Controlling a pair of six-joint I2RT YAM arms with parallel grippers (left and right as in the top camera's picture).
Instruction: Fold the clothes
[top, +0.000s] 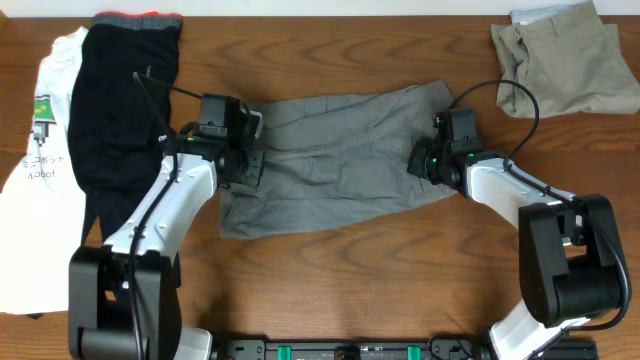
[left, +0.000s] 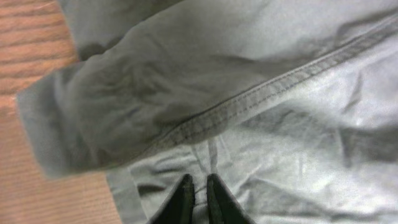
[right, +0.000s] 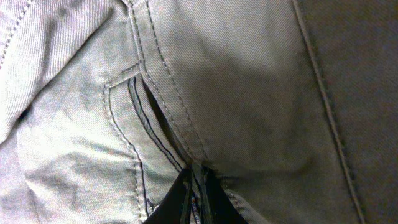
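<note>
Grey shorts (top: 335, 160) spread on wooden surface (top: 350, 285); left tool (left: 199, 182) empty above them, right tool (right: 196, 179) pinching one end.

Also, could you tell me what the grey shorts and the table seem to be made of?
The grey shorts look like woven cotton twill with a matte finish: a fine diagonal weave and double-stitched seams show. The table is brown with a visible grain, so either wood or a wood-look laminate; I cannot tell which.

grey shorts (top: 335, 165) between left gripper (top: 250, 150) and right gripper (top: 420, 160) on wooden table (top: 400, 285)
</note>
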